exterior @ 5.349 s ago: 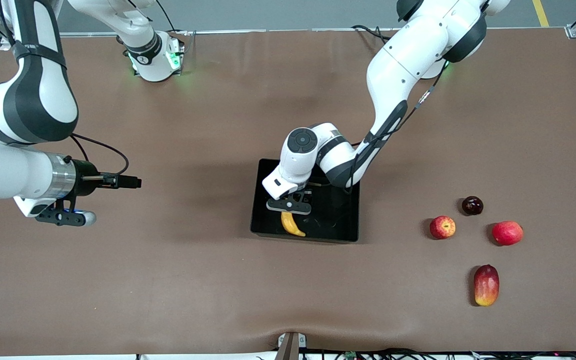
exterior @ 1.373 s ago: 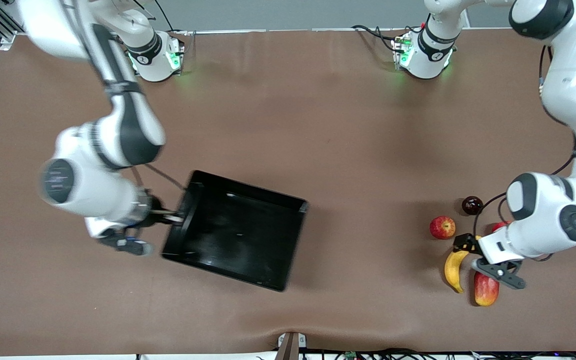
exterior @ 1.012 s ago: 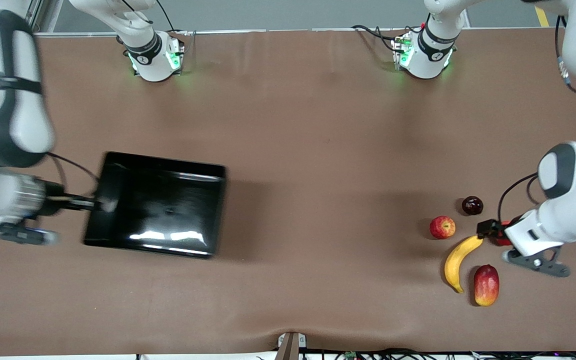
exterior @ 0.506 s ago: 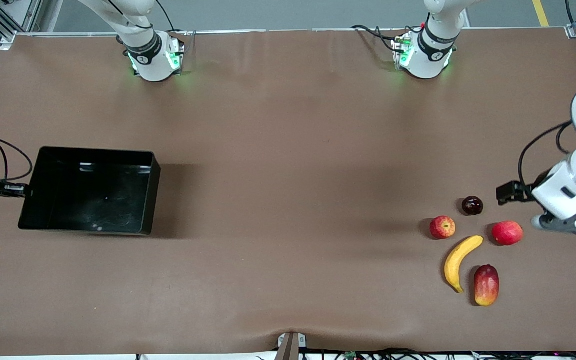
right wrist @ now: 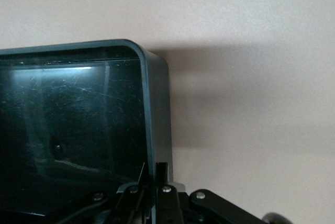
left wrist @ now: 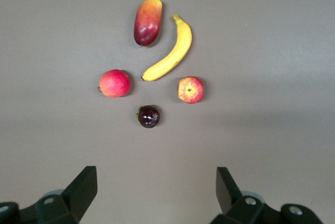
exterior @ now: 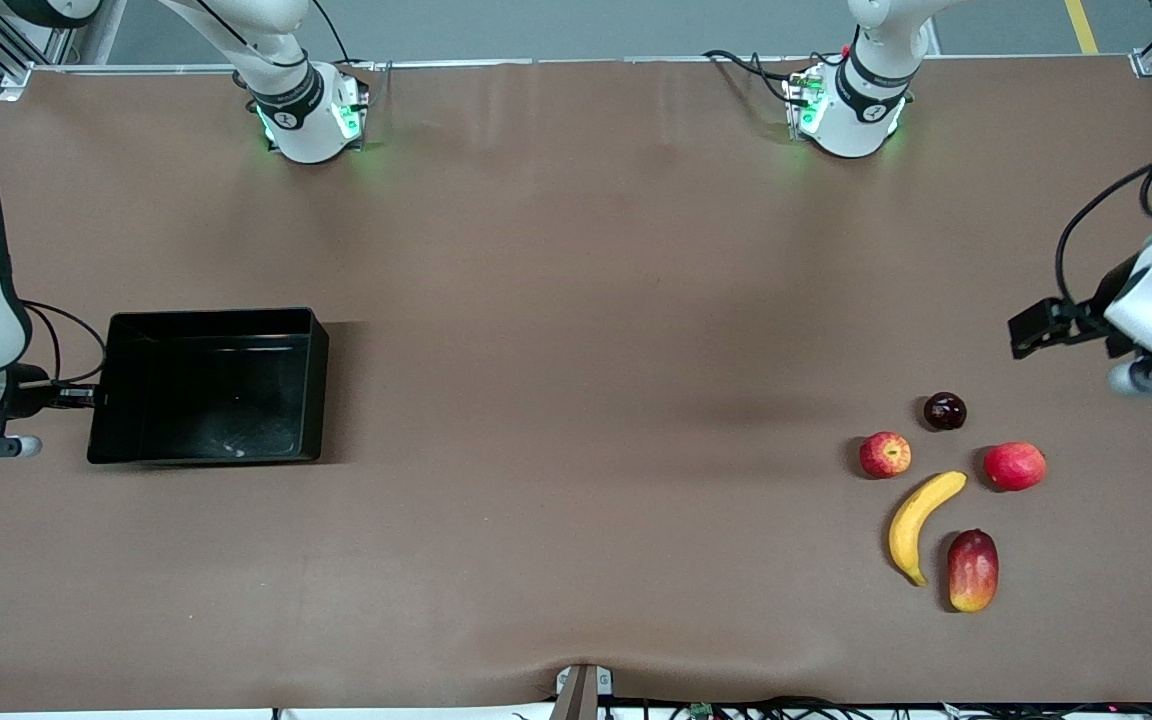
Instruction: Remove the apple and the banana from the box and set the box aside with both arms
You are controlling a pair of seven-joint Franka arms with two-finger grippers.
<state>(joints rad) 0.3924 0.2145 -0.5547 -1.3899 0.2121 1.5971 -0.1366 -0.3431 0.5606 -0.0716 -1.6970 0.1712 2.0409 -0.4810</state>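
Glossy, the black box (low upright walls) sits upright

Even, bright overhead light. Soft shadows fall beside the box and fruits. Glare streaks the box floor in the right wrist view. All views are sharp.

Box hauled from counter centre to right arm's end, right pincer clamped on its wall. Banana taken out, now w/ other fruit. Left pincer raised, spread wide.
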